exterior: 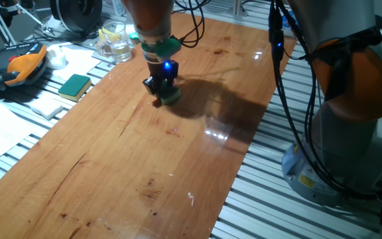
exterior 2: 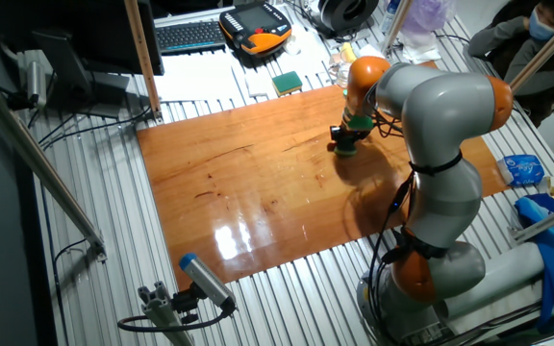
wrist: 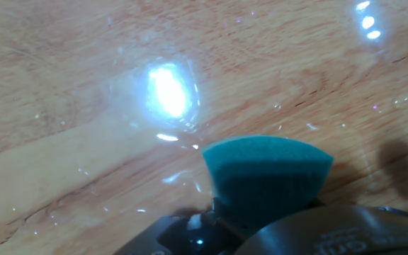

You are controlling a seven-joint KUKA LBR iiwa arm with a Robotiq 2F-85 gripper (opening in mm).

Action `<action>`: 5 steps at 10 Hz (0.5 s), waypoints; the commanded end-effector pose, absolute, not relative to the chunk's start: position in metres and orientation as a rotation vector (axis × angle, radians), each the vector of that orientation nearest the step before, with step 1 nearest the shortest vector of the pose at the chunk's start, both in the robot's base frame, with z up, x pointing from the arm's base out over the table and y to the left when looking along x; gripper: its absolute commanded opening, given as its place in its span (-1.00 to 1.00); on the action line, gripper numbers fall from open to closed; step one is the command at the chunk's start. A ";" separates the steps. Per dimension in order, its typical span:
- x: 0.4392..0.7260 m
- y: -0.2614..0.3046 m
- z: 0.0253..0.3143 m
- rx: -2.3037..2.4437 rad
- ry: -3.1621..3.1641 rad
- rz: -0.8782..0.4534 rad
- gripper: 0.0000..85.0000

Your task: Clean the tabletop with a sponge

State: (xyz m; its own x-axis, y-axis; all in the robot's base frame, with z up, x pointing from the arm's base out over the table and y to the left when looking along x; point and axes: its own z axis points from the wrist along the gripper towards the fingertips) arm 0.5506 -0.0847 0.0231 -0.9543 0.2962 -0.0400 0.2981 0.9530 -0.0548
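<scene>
One fixed view: arm [exterior: 152,16] comes down near-vertical from 12 o'clock, orange wrist link, teal ring, blue LED lit on the black gripper [exterior: 160,94]. Fingers are clamped on the sponge [exterior: 171,96], which is pressed onto the tabletop [exterior: 144,153] in the board's far half, toward the 11 o'clock corner. Arm shadow falls to 3 o'clock of the sponge. Board is glossy, dark grain streaks, glare patch near its right edge. Off the board at 9–10 o'clock: flat green sponge [exterior: 75,85] beside a white pad, glass cup [exterior: 115,40], orange-black pendant [exterior: 22,66], papers. Robot base [exterior: 347,126] at 3 o'clock on the ribbed metal frame [exterior: 264,199], cables hanging down.

The other fixed view: grey-and-orange arm [exterior 2: 440,144] rises from its base at 5 o'clock, folds over and reaches to 12–1 o'clock; gripper [exterior 2: 343,144] points straight down near the board's far edge, sponge [exterior 2: 346,148] under it, touching the wood. Tabletop [exterior 2: 248,192] sits on the ribbed frame [exterior 2: 113,221]. Keyboard [exterior 2: 192,35] and pendant [exterior 2: 255,26] at 12 o'clock, flat green sponge [exterior 2: 288,83] just beyond the board edge. Person partly in view at 2 o'clock. Strong glare low on the board.

Hand view: teal sponge [wrist: 268,177] fills 6 o'clock, held at the gripper body; wet-looking glossy wood [wrist: 83,106] beyond, bright light reflection at 11 o'clock. Fingertips not visible here.
</scene>
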 end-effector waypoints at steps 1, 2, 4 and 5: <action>0.551 -0.084 0.025 0.473 3.073 -0.101 0.60; 0.551 -0.084 0.028 0.485 3.071 -0.096 0.60; 0.553 -0.086 0.030 0.493 3.073 -0.087 0.60; 0.554 -0.087 0.032 0.494 3.080 -0.077 0.60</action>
